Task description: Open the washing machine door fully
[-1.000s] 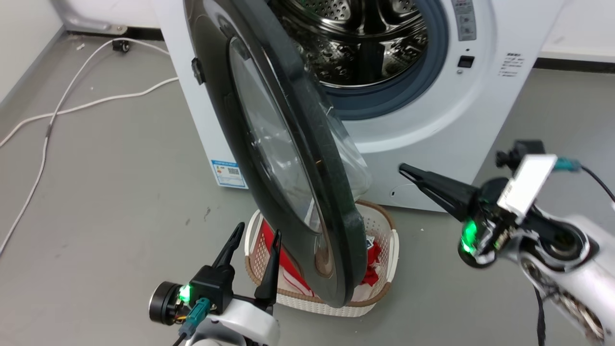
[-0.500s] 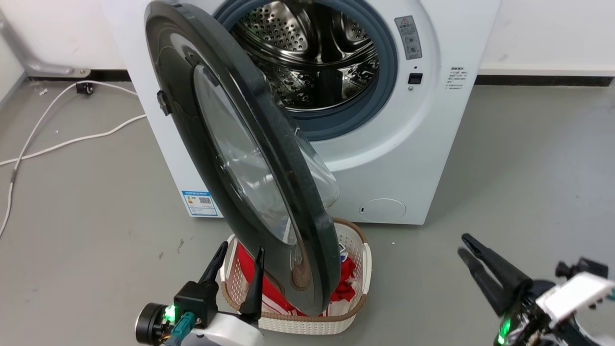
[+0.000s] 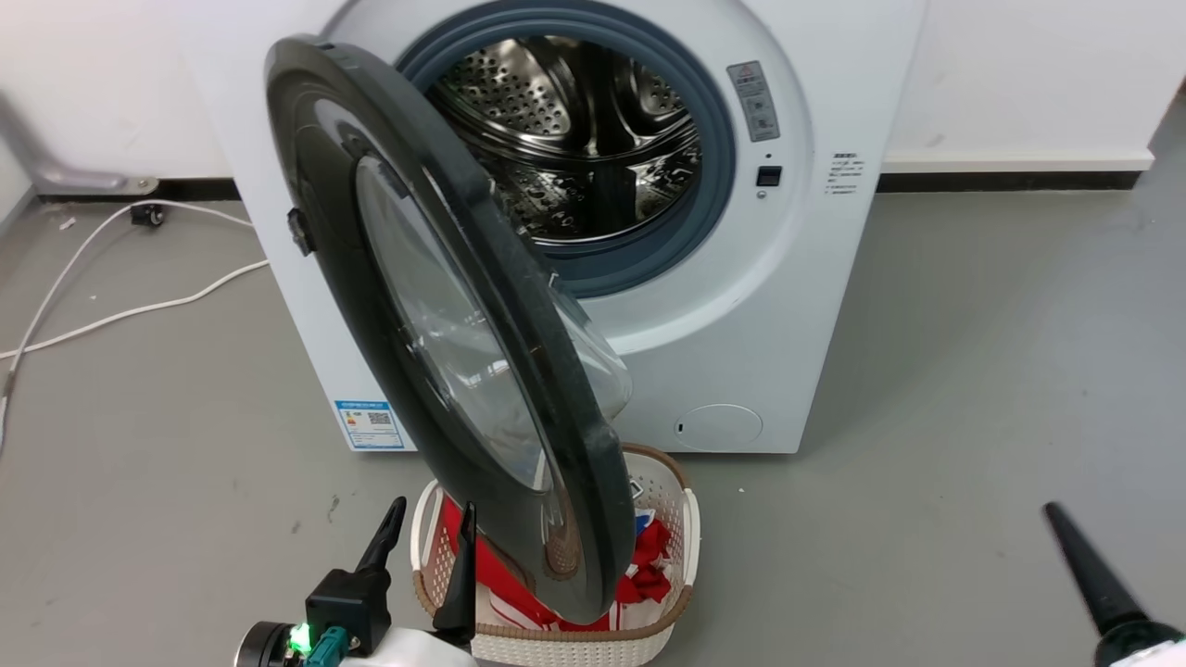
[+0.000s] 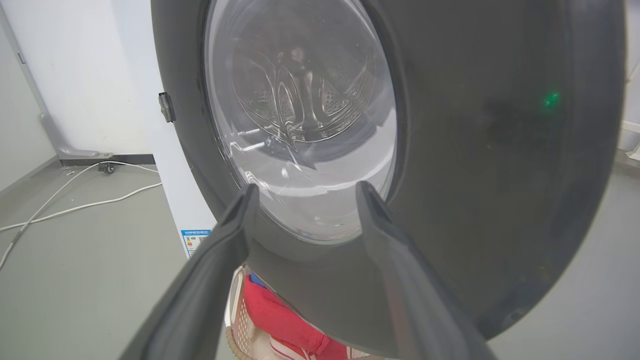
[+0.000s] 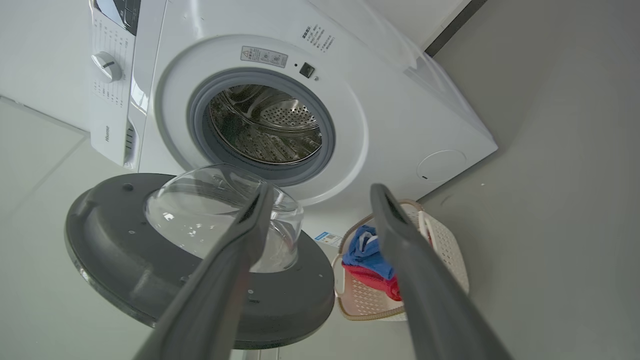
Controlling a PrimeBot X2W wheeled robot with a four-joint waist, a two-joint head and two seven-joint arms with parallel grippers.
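Head view: washing machine door [image 3: 445, 343] hangs partly open, centre-left of frame.
Left claw [image 3: 433, 506], fingers apart, sits bottom left beside its rim; right claw [image 5: 322, 189] likewise spread.

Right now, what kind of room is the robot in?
Most likely a laundry room or utility corner. A white front-loading washing machine stands with its door swung open, and a basket of clothes sits on the grey floor before it.
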